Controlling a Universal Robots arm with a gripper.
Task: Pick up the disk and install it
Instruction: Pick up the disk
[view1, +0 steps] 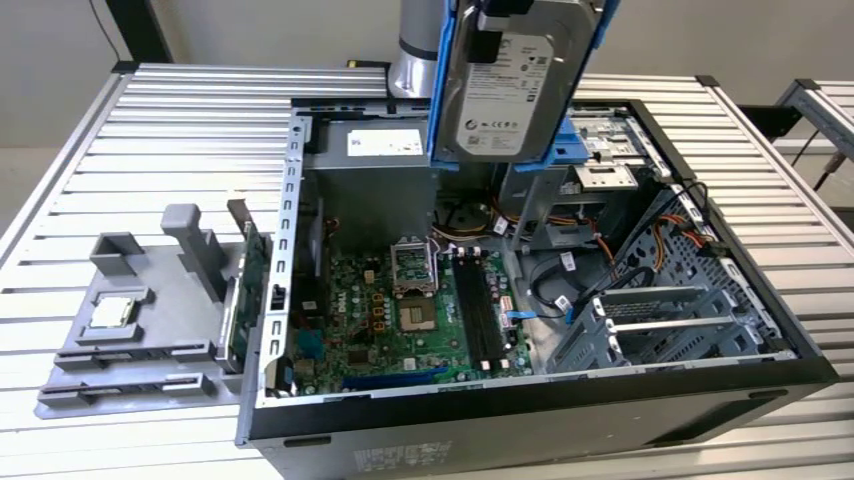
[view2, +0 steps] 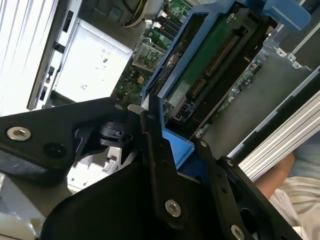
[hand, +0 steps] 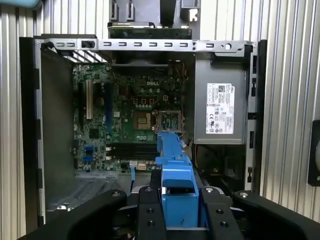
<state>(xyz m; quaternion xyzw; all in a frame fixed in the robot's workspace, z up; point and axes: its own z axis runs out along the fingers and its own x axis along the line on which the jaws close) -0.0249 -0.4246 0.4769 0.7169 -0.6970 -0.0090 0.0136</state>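
While held aloft, disk (view1: 518, 80) shows label (view1: 501, 105) — white.

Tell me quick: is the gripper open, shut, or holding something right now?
The gripper is shut on the disk, clamped on its blue bracket, held above the open computer case.

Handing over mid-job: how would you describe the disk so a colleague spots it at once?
Start at the open computer case on the slatted table. Above it the gripper holds the disk: a silver-grey slab with a white label, framed in blue plastic. Other blue parts sit inside the case; this hangs clear.
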